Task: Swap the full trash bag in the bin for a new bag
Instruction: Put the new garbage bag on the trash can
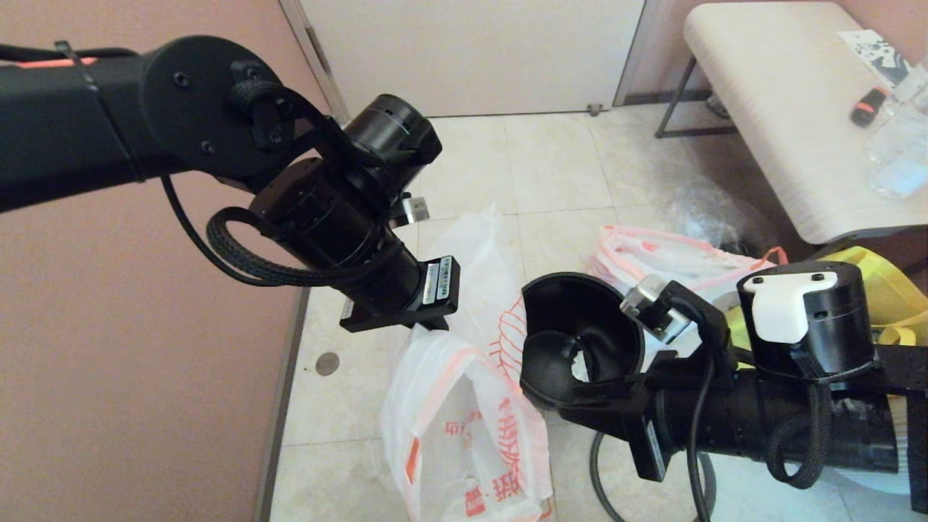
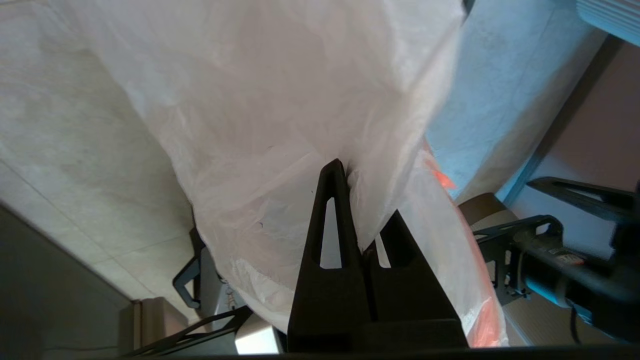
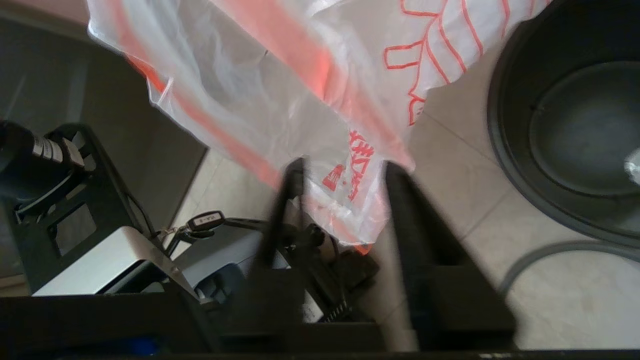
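Holding the new bag (image 1: 464,428) aloft at lower centre of the head view, your left gripper (image 2: 352,175) has its fingers pressed together on a fold of the thin film near the upper end; the bag hangs limp below it with its long axis roughly vertical. No trash shows through it.

Your right gripper (image 3: 342,170) sits at the lower right of the head view, fingers spread, with the bag's lower printed edge lying between them but not yet pinched. Judged from this, the coming move is for the right gripper to close on that edge so the mouth can be opened between both arms.

The bin (image 1: 580,337) stands upright at centre frame, its open mouth facing the camera, just right of the hanging bag and just above the right gripper. The right arm is plainly nearer to it. In the right wrist view its dark interior (image 3: 575,130) fills the upper right corner and appears empty of a liner.

The full trash bag (image 1: 674,257) rests on the floor behind the bin, right of centre, next to a yellow tote bag (image 1: 892,290). A bench (image 1: 790,116) occupies the upper right.

Markings: red printed characters and a line drawing on the new bag; none can be read with confidence.
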Motion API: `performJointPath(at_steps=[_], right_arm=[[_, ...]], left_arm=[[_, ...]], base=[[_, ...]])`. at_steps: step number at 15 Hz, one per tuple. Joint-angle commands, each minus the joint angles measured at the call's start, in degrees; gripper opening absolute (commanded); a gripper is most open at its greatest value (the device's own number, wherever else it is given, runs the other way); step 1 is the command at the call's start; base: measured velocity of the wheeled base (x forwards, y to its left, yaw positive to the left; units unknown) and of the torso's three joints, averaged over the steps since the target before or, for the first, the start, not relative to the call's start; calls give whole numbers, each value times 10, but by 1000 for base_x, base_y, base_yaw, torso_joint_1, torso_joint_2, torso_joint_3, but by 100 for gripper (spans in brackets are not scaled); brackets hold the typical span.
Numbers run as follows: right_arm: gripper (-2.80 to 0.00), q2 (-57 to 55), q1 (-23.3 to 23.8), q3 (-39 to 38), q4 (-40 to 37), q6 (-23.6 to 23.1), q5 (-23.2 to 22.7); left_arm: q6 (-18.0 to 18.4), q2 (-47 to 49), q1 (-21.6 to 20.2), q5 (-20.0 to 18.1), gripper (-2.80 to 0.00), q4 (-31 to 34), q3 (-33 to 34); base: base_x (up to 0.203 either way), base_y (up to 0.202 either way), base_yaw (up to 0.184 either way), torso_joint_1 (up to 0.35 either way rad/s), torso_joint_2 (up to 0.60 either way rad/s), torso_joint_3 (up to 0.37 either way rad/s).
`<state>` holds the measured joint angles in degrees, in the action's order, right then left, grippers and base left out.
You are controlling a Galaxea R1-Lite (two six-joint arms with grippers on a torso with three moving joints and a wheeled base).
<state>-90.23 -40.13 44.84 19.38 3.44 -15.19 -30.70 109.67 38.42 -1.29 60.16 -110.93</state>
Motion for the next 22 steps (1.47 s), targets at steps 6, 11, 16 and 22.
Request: performJointPath(at_steps=[6, 11, 16, 22], right_arm=[[0, -113, -6, 5, 141, -20, -29], [0, -119, -4, 6, 149, -28, -57], [0, -154, -2, 8, 151, -95, -54], [0, -197, 21, 15, 209, -95, -50]], left_arm=[[8, -1, -9, -4, -280, 4, 0], [9, 1, -18, -29, -280, -3, -1], [10, -2, -24, -70, -280, -3, -1], [10, -32, -21, -79, -280, -3, -3]], base=[[0, 0, 0, 0, 0, 0], [0, 0, 0, 0, 0, 0], [0, 0, 0, 0, 0, 0], [0, 0, 0, 0, 0, 0]])
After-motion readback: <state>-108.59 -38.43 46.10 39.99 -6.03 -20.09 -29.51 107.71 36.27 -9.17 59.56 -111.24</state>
